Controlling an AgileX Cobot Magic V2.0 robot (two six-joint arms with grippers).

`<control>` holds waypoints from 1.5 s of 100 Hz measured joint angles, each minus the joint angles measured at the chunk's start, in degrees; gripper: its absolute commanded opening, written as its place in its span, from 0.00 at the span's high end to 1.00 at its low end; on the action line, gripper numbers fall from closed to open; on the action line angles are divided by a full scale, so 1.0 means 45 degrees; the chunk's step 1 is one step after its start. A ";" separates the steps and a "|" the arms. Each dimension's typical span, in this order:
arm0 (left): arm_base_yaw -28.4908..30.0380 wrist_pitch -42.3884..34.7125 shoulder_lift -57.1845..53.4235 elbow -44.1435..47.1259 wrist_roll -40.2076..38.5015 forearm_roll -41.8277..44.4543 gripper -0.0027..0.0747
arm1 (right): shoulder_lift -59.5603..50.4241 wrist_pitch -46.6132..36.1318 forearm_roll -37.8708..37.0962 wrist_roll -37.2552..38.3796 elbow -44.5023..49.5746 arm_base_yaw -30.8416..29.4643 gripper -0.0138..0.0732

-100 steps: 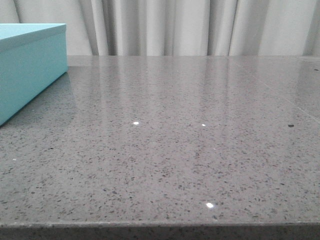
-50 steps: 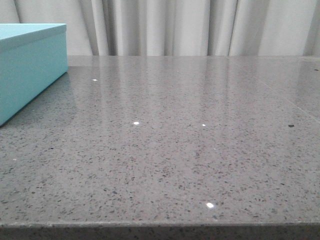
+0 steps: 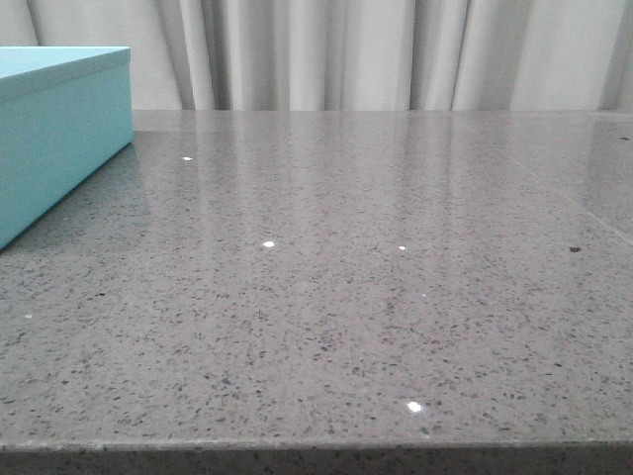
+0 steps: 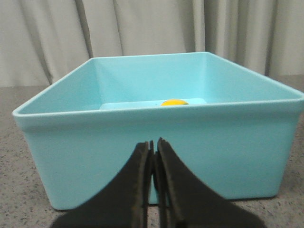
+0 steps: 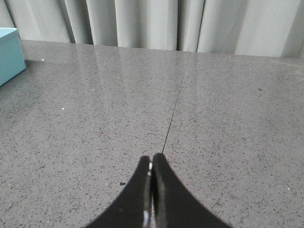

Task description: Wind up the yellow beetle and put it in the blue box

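The blue box (image 3: 59, 129) stands at the far left of the grey table in the front view. In the left wrist view it fills the frame (image 4: 156, 161), open at the top. Only the yellow beetle's rounded roof (image 4: 174, 102) shows above the near rim, far inside the box. My left gripper (image 4: 153, 145) is shut and empty, over the table just outside the box's near wall. My right gripper (image 5: 151, 159) is shut and empty, well above bare table. A corner of the box shows in the right wrist view (image 5: 9, 54). Neither gripper shows in the front view.
The grey speckled table (image 3: 346, 297) has its front edge at the bottom of the front view. A thin seam (image 5: 175, 104) runs across the tabletop ahead of the right gripper. Pale curtains (image 3: 346, 49) hang behind the table.
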 measured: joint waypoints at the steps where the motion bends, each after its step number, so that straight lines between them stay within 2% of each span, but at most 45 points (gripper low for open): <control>1: 0.0003 -0.0027 0.0000 0.0000 0.0000 0.0000 0.99 | 0.0000 0.0000 0.0000 0.0000 0.0000 0.0000 0.92; 130: 0.0079 0.0209 0.0000 0.0000 -0.0021 0.0017 0.99 | -0.0022 -0.0004 -0.0030 0.0000 0.0018 0.0000 0.92; 150: 0.0079 0.0203 0.0000 0.0000 -0.0027 0.0017 0.99 | -0.0022 -0.1768 -0.0136 0.0000 0.0731 -0.0381 0.92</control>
